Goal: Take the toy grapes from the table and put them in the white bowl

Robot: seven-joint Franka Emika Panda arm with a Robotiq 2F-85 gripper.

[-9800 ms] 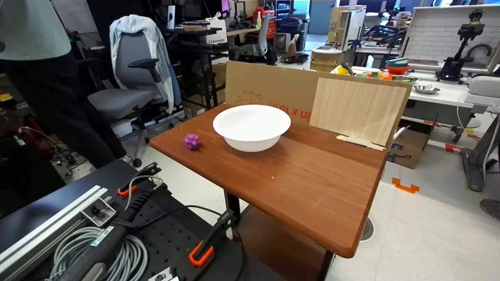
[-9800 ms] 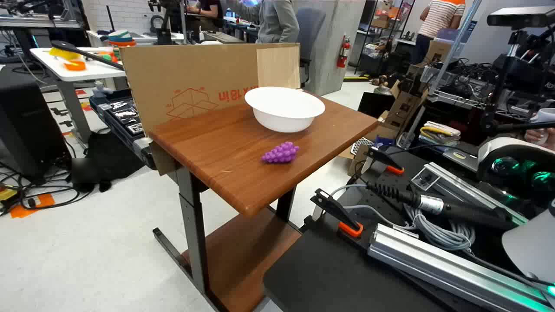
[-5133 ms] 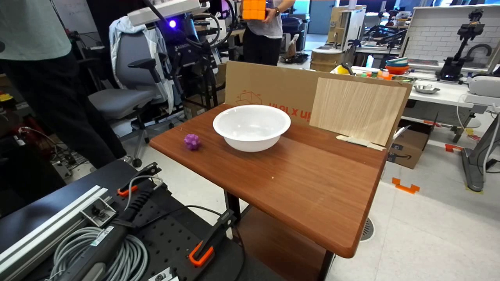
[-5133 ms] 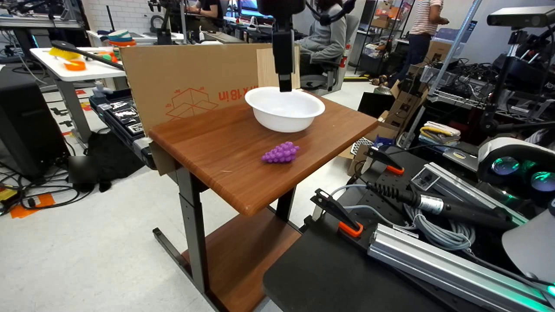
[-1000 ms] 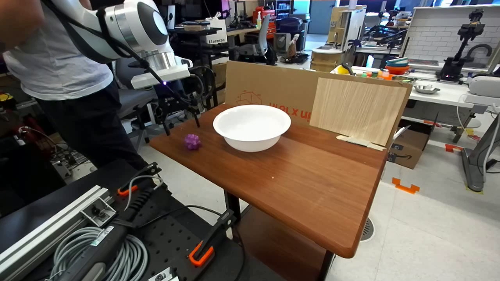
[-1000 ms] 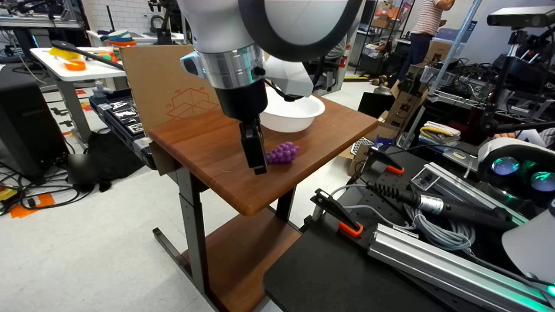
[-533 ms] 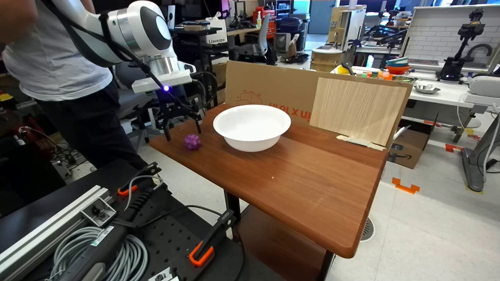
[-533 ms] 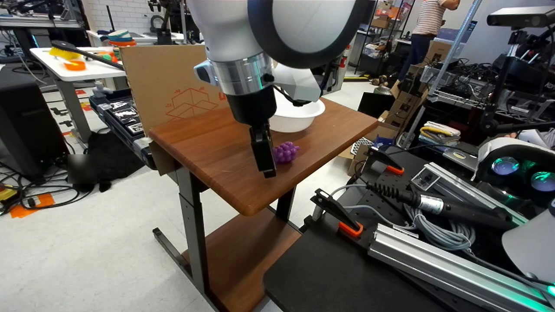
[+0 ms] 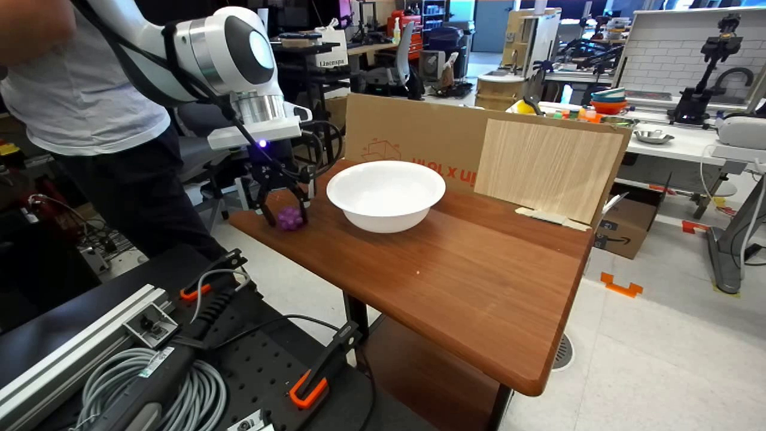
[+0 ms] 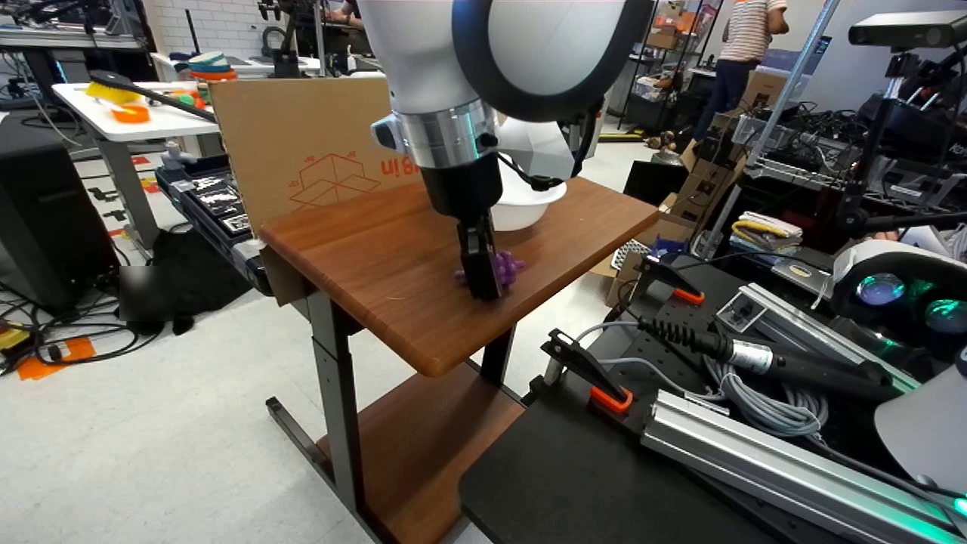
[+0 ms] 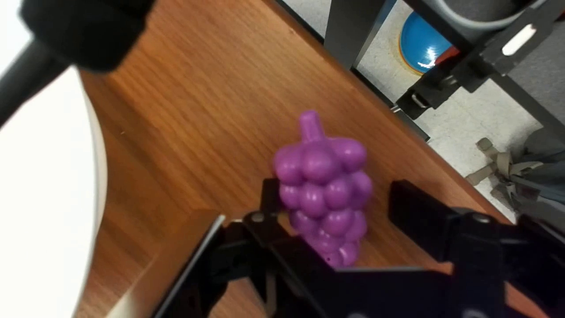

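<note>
Gripper [image 9: 288, 221] just came down around the toy grapes [image 11: 322, 194] w/ its jaws spread wide n a gap on 1 side, grapes r still on the table [image 9: 467, 269] nr the white bowl [image 9: 386, 223], so imo approach's basically done n the squeeze is next.

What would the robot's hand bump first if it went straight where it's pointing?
Probably the table: the hand points down, its open fingers on either side of the toy grapes. Any gap is hard to judge.
</note>
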